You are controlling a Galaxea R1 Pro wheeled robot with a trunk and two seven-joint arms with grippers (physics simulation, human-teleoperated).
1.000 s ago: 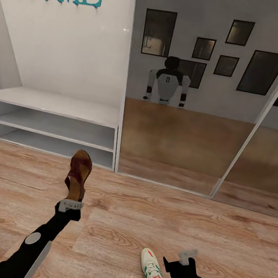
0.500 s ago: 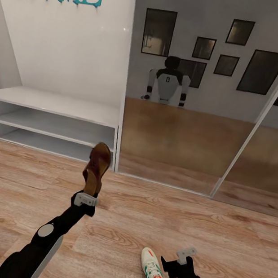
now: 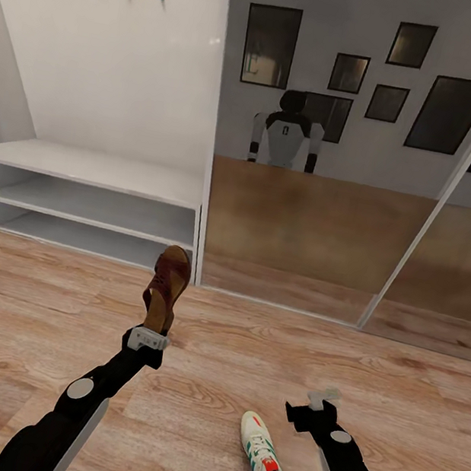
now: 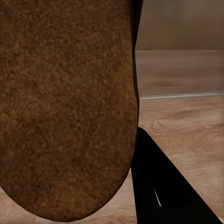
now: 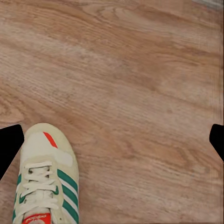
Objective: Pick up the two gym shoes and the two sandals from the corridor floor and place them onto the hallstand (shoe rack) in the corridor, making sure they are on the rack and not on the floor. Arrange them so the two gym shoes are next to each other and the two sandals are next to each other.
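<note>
sandal (image 4: pixel 65 107): rough brown sole, close to lens, rounded end | gripper finger (image 4: pixel 163 186): black, touching the sole's edge | corridor floor (image 4: pixel 186 121): light wood planks beyond | pale strip where floor meets brown reflective panel (image 4: pixel 182 70)

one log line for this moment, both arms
left gripper: shut on sandal, held off floor | right gripper: open, empty, beside gym shoe on corridor floor
</note>
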